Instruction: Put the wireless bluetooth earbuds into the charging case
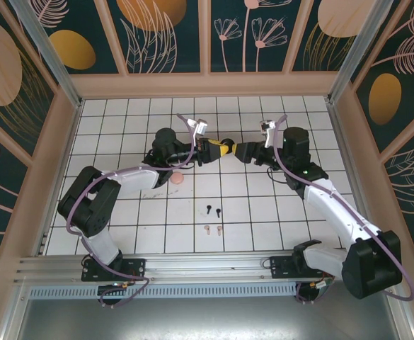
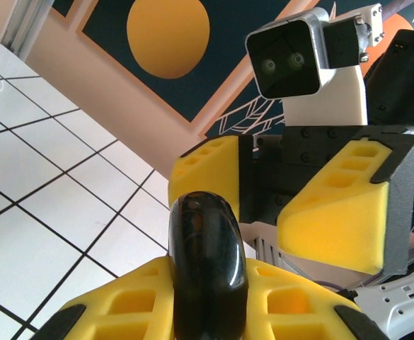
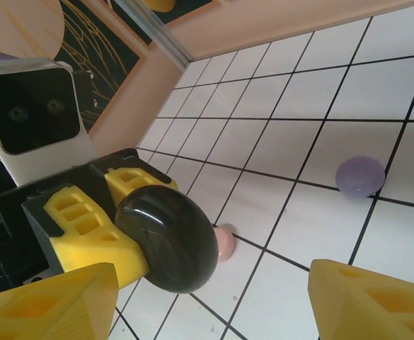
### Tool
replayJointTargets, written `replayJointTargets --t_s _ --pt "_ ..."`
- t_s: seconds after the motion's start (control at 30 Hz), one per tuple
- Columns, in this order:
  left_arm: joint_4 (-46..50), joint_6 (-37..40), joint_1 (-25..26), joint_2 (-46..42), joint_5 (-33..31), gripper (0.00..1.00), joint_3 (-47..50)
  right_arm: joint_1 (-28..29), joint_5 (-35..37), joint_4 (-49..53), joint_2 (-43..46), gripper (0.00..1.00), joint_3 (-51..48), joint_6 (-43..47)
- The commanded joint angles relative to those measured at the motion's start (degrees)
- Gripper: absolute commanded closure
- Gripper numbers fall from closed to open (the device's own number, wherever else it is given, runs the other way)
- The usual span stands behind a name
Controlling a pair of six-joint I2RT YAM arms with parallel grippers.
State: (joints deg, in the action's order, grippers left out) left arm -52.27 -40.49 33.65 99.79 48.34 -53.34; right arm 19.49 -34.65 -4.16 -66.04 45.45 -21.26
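Above mid-counter, left tool (image 1: 219, 149): clamped on black charging case (image 2: 207, 262).
Right tool (image 1: 240, 151): spread wide, nothing held, just beside case.
Counter (image 1: 122, 120): white-tiled; black earbuds (image 1: 212, 210) and pink earbuds (image 1: 212, 229) are laid on it.
Room: leaf-patterned panels (image 1: 284, 35).

In the left wrist view, the lower part of the black case (image 2: 207, 262) lay buried between the left gripper's fingers (image 2: 122, 304), and the bottom edge cut those fingers off. From the right wrist, that case hid much of the pink case (image 3: 225, 242), and the right gripper's fingers (image 3: 369, 301) ran off the frame. From above, the black earbuds (image 1: 212, 210) and pink earbuds (image 1: 213, 229) were too small for us to tell which way each lay.
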Motion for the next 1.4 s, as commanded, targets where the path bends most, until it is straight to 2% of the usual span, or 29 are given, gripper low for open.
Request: replayJointTargets --t_s 0.0,0.33,0.57,0.7,0.83,1.07,1.37 --pt "-0.4 1.1 -0.3 -1.3 2.0 1.0 -2.1 0.4 -1.7 -2.7 -1.2 0.29 1.4 1.2" --pt "-0.2 0.9 -0.4 -1.3 3.3 1.0 -3.6 0.7 2.1 -3.2 -4.8 0.34 2.1 1.0" --pt "-0.5 0.9 -0.3 -3.8 4.0 1.0 -2.9 -2.1 8.0 -2.8 -7.9 0.43 1.0 -1.1" --pt "-0.3 1.2 -0.3 -4.5 3.8 1.0 -2.7 -3.6 7.9 -1.9 -7.1 0.43 0.5 -1.2" --pt "-0.5 1.4 -0.3 -4.4 3.8 1.0 -2.7 -4.3 5.2 -1.0 -2.7 0.43 -0.9 -0.8" --pt "-0.7 0.9 -0.3 -3.7 5.1 1.0 -2.7 -4.5 -7.3 -3.7 2.5 0.43 -2.2 -0.4" --pt "-1.0 0.1 -0.3 -3.3 5.2 1.0 -3.1 -2.7 -8.9 -4.4 0.1 0.52 0.6 -0.8"
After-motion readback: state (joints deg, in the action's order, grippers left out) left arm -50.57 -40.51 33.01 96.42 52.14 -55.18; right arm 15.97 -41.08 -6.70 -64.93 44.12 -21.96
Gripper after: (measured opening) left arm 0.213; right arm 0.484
